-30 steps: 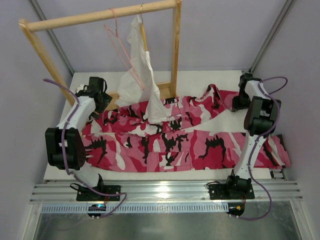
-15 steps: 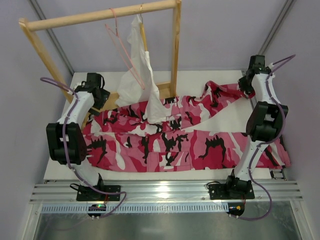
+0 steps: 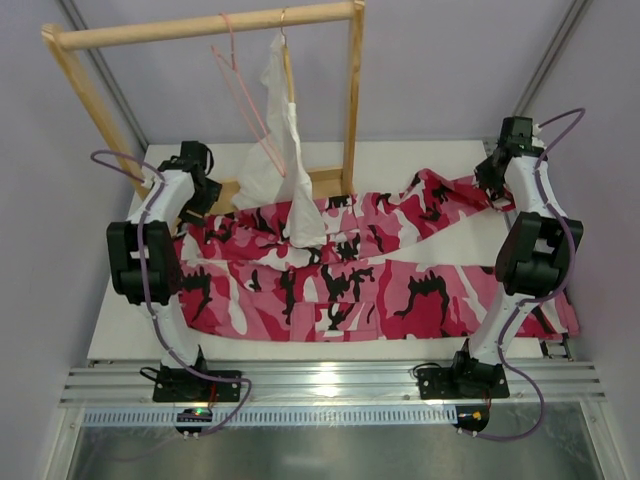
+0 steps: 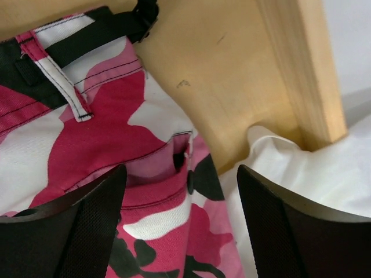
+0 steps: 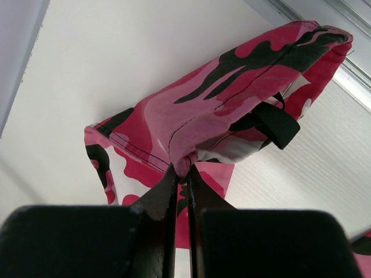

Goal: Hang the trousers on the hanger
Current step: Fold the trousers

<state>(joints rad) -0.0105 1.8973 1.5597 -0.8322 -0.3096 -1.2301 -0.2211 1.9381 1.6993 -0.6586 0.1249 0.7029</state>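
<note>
Pinching a raised fold at the far-right end of the trousers [image 3: 370, 280] with right fingers [image 5: 165, 197] pressed together, probably to lift that end. Hovering over the far-left end with left fingers [image 4: 87, 226] spread wide, gripping nothing, seemingly readying a matching hold beside the rack's wooden base [image 4: 232, 75]. Otherwise spread left to right across the tabletop [image 3: 400, 155]; not yet on the hanger [image 3: 245, 105], hung from the far rail [image 3: 200, 28] next to a white garment [image 3: 275, 150].

Long cloth camouflage trousers [image 3: 350, 285]: pink, white and black blotches
Thin wire triangular hanger [image 3: 243, 107]: pink
Plain hanging garment [image 3: 280, 150]: white
Wooden rail frame [image 3: 200, 30]: pale tan
Flat table top [image 3: 420, 160]: white
</note>
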